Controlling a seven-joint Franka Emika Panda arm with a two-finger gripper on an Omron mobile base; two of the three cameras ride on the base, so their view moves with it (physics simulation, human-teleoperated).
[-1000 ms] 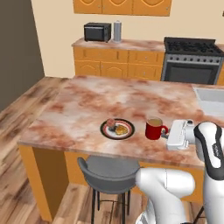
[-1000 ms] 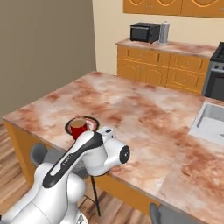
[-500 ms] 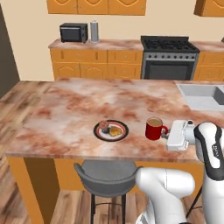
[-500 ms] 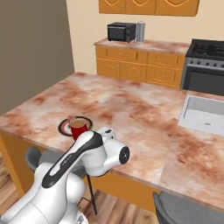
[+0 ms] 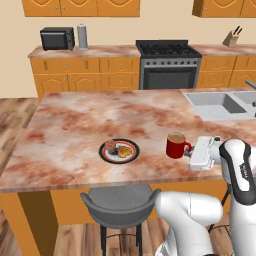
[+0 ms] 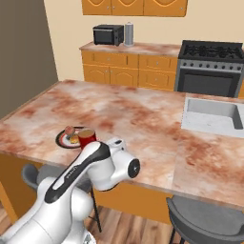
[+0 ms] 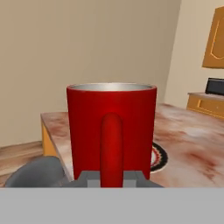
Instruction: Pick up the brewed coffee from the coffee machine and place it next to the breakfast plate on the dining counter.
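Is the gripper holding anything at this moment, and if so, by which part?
Yes: the gripper holds the red mug of coffee by its side handle, the jaws closed on the handle's lower part in the hand view, above the dining counter beside the breakfast plate.

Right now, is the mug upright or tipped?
Upright: the mug has its rim level and coffee showing inside, its handle at the claw.

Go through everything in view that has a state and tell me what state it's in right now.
red mug: upright, coffee inside, held by its handle above the island counter
gripper: shut on the mug's handle
breakfast plate: flat on the counter, food on it, left of the mug
sink: no water showing
oven: door shut
wall cabinets: doors shut
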